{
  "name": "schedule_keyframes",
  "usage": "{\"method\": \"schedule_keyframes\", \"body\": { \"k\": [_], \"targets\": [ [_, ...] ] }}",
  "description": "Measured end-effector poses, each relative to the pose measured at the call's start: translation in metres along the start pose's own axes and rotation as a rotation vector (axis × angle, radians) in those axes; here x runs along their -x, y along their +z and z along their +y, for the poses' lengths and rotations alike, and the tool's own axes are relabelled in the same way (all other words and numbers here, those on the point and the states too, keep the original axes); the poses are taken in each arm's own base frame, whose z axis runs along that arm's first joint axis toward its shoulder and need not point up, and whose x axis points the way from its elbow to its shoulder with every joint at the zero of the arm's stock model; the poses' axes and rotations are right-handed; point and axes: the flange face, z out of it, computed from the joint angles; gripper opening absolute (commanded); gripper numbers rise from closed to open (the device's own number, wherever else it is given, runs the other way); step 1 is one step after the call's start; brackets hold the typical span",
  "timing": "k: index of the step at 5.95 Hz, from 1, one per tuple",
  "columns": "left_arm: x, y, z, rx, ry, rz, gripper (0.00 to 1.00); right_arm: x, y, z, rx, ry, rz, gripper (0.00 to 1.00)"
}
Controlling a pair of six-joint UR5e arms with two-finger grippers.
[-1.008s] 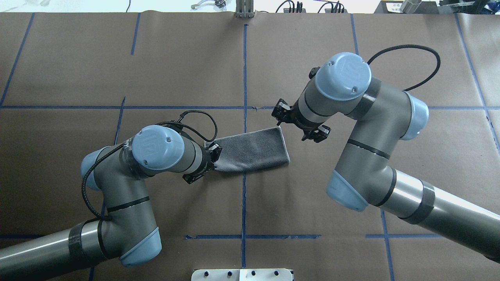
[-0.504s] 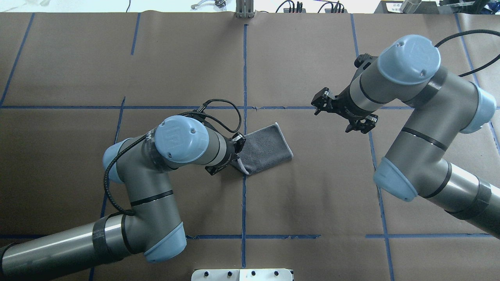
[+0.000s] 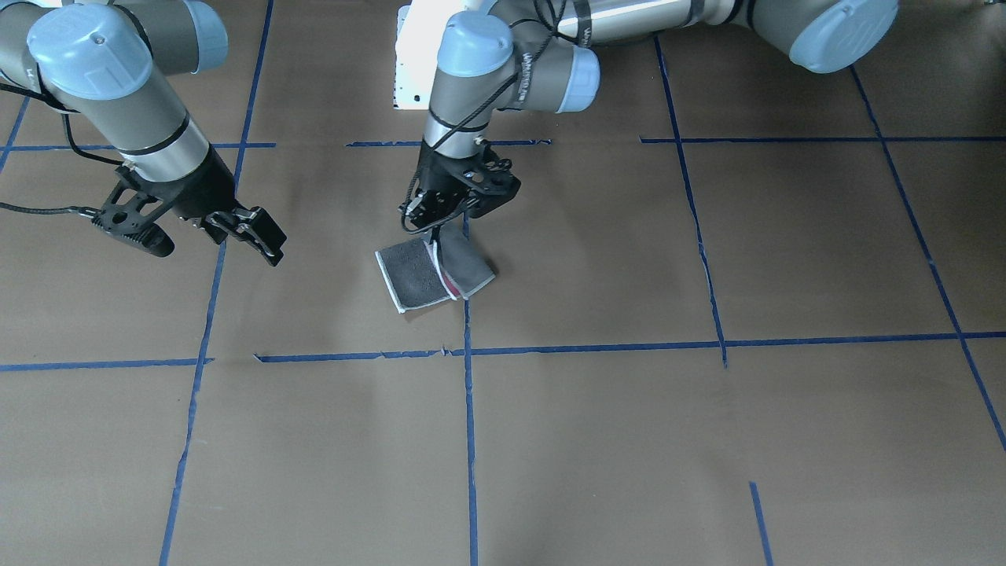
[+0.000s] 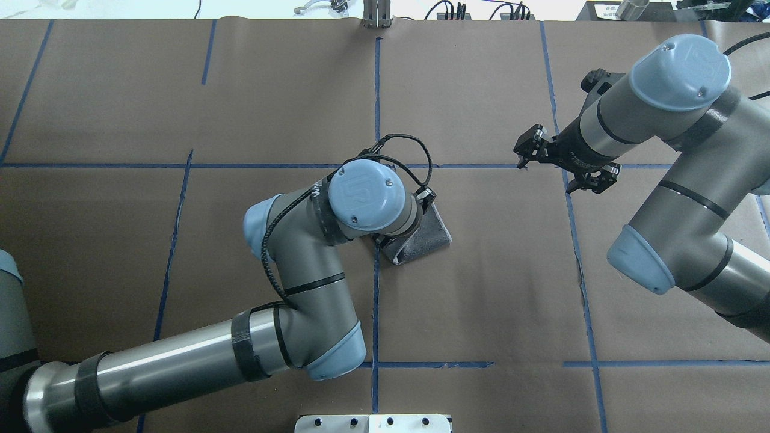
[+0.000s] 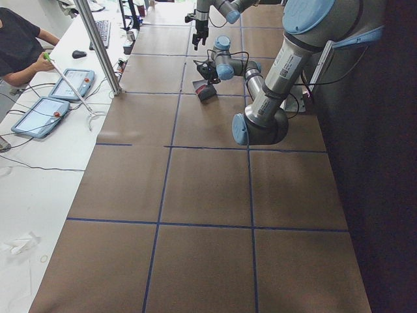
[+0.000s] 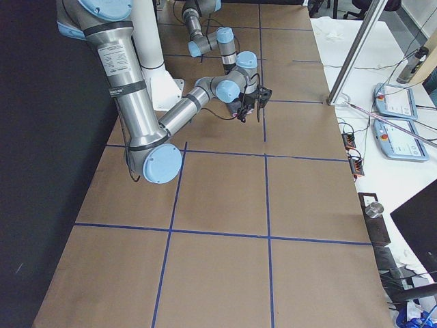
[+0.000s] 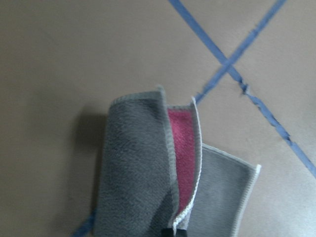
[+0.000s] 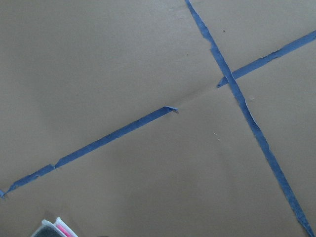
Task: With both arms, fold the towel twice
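Towel: the towel (image 3: 428, 277) lies on the brown-paper-covered table (image 3: 707, 440), at the central blue tape line (image 3: 470, 440). It is folded dark grey side out, with its top flap lifted and curled over and pink showing inside.
Left gripper: the left gripper (image 3: 434, 229) is clamped on the raised flap's edge, directly above the cloth.
Right gripper: the right gripper (image 3: 216, 251) has its jaws spread, holds nothing, and is well apart from the towel.
Risk, skew: only one point of the flap is held, so it may land crooked, leaving borders mismatched and pink exposed.
Risk, drag: nothing pins the lower layers, so pulling the flap across could slide or unfold them.
Risk, release: letting go too high could make the flap flop back.
Writing: there is a "UR" mark on the left arm's joint cap (image 4: 361, 191). White lettering on that wrist is too small to read. No label shows on the towel.
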Motion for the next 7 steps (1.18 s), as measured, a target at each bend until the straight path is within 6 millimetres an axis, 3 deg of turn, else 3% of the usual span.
{"method": "schedule_keyframes", "body": {
  "k": [1, 2, 4, 5, 6, 7],
  "targets": [
    [-0.019, 0.007, 0.010, -0.017, 0.004, 0.001, 0.37, -0.002, -0.001, -0.001, 0.000, -0.005, -0.001, 1.00],
    [-0.031, 0.012, 0.022, -0.021, 0.010, 0.004, 0.99, -0.002, -0.002, -0.001, 0.000, -0.007, -0.002, 1.00],
    [-0.030, 0.020, 0.039, -0.008, 0.065, 0.034, 1.00, -0.004, -0.004, -0.001, -0.003, -0.008, -0.004, 1.00],
    [-0.031, 0.014, 0.042, 0.001, 0.084, 0.056, 1.00, -0.007, -0.005, 0.001, -0.003, -0.009, -0.005, 1.00],
    [-0.024, -0.004, 0.034, 0.013, 0.092, 0.089, 1.00, -0.014, -0.010, 0.002, -0.003, -0.019, -0.006, 1.00],
    [-0.001, -0.028, 0.015, 0.020, 0.133, 0.125, 1.00, -0.027, -0.016, -0.003, -0.006, -0.051, -0.005, 1.00]
  ]
}}
